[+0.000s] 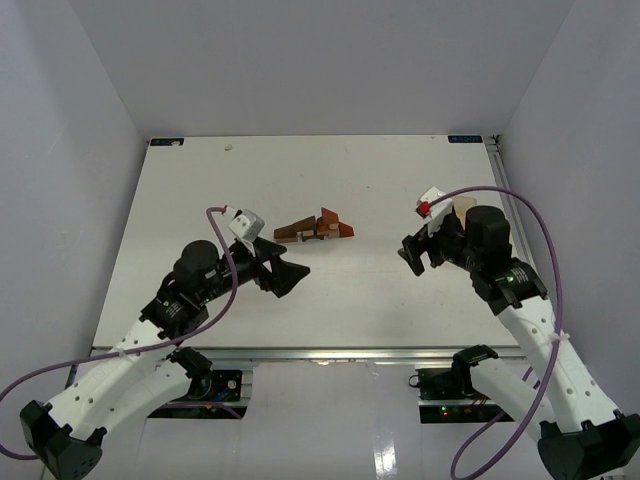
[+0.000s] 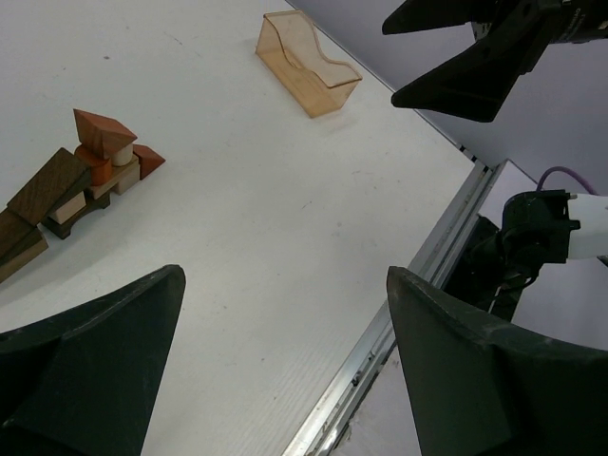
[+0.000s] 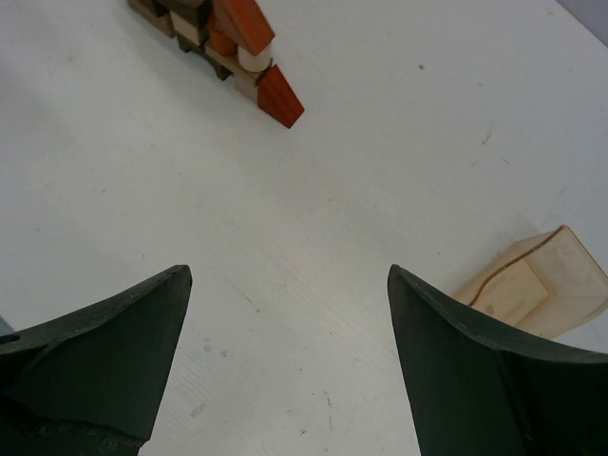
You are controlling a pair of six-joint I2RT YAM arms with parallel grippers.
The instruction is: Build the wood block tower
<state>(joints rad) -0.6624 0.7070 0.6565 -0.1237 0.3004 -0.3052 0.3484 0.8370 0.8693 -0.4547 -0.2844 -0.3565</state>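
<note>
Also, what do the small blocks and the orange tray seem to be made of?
The blocks look like matt wood: tan, reddish and dark brown tones, faint grain. The orange tray seems tinted clear plastic: the table shows through its smooth walls.
</note>
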